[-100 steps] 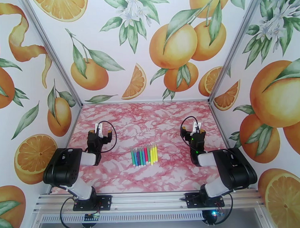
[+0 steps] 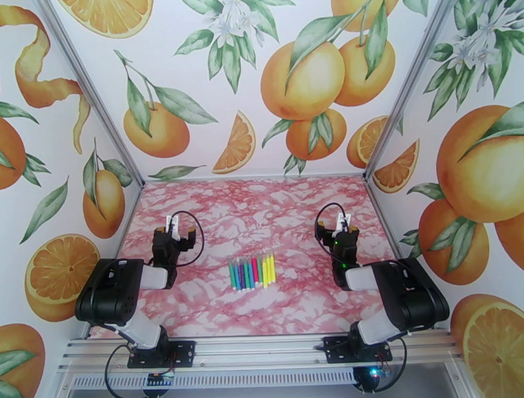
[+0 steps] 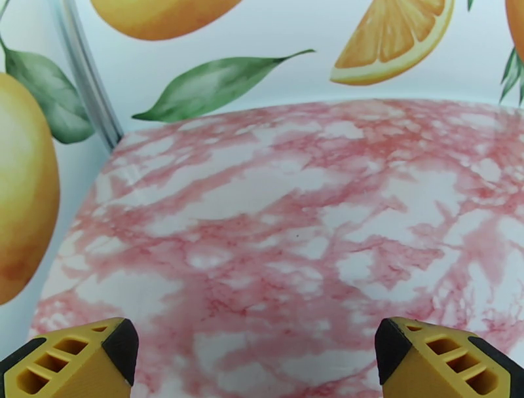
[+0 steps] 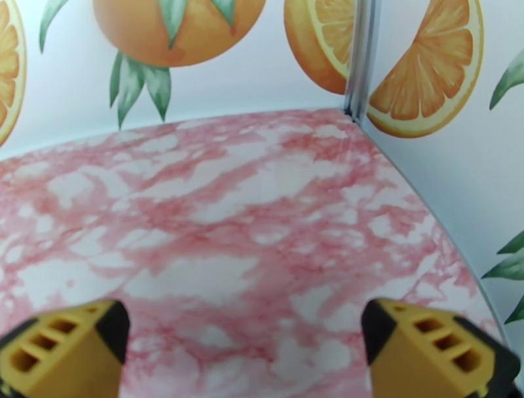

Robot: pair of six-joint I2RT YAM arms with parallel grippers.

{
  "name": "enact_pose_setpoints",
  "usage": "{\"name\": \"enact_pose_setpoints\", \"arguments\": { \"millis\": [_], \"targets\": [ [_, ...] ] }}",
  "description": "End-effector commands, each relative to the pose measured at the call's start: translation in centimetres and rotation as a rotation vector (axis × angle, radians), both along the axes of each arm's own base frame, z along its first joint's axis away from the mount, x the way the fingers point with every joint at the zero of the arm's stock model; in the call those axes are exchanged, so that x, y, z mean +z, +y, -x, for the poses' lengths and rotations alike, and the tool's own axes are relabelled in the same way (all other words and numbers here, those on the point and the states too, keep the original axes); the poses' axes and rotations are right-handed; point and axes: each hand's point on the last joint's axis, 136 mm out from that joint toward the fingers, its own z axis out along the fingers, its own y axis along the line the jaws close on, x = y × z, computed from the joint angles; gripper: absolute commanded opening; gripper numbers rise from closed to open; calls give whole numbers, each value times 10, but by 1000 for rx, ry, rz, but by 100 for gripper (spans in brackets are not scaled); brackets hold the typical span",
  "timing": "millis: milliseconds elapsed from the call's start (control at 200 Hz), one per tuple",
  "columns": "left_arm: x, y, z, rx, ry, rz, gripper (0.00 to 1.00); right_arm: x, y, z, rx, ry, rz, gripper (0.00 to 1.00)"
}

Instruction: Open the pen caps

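The pen caps (image 2: 252, 262) all appear to sit on their markers (image 2: 252, 273), so as far as the overhead view shows, none of the job is done. No loose cap lies anywhere on the pink marbled worktop (image 2: 262, 217). The markers lie side by side in one tidy row running from green through blue, purple and red to orange and yellow. The row sits between the two claws, to the right of the left claw (image 2: 180, 230) and to the left of the right claw (image 2: 337, 226), a little nearer the arm bases than either. At this size I cannot tell which end of each marker carries the cap. The left claw hangs well apart from the row with its jaws spread wide and nothing between them; its wrist view shows bare worktop between the yellow fingertips (image 3: 98, 357). The right claw is the same, wide open and empty, with bare marble between its fingertips (image 4: 419, 340). By my reading every cap is left to pull. A claw has first to reach the row and take hold of one marker.
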Motion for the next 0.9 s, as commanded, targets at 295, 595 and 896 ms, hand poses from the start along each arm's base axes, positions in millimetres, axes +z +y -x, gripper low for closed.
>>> {"name": "enact_pose_setpoints", "arguments": {
  "millis": [295,595,896],
  "targets": [
    [14,1,-6,8,-49,20,100,6,2,-5,14,-13,3,100],
    [14,1,-5,9,-52,19,100,18,-4,-1,-39,-18,16,100],
    [48,-4,3,16,12,54,100,35,-1,1,-113,135,35,100]
  ]
}}
